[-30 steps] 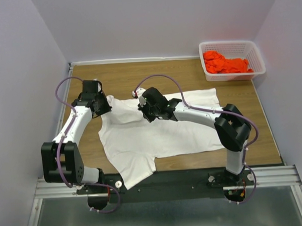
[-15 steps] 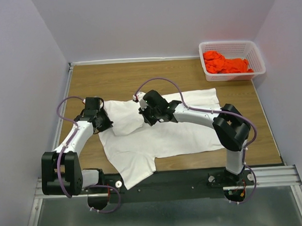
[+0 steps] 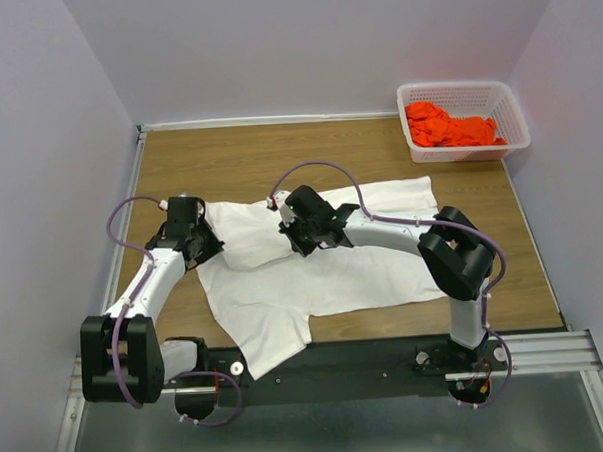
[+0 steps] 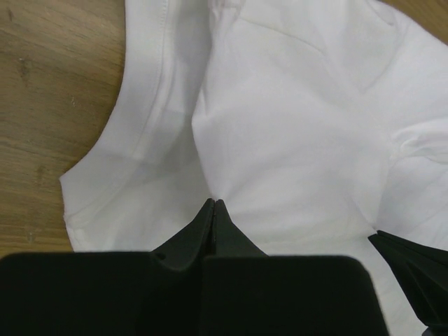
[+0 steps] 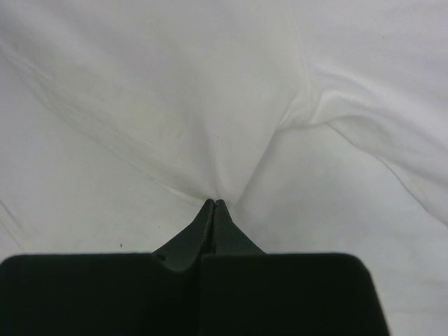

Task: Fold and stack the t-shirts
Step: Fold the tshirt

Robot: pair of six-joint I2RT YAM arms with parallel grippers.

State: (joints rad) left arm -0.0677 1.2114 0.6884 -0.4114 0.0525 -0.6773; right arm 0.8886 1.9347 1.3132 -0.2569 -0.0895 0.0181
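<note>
One white shirt (image 3: 324,275) and one orange heap (image 3: 447,128), too bunched to tell how many shirts it holds. One basket (image 3: 463,89). One surface (image 3: 229,159). Two arms, left arm (image 3: 149,278) and right arm (image 3: 397,230), each with one tool: left tool (image 4: 213,206), right tool (image 5: 213,204).

The large white t-shirt (image 3: 323,270) lies spread and rumpled mid-table (image 3: 258,153), its left part doubled over in a fold and one corner drooping off the near edge, while the orange-red t-shirt (image 3: 447,128) sits crumpled in the far-right basket (image 3: 514,122).
</note>
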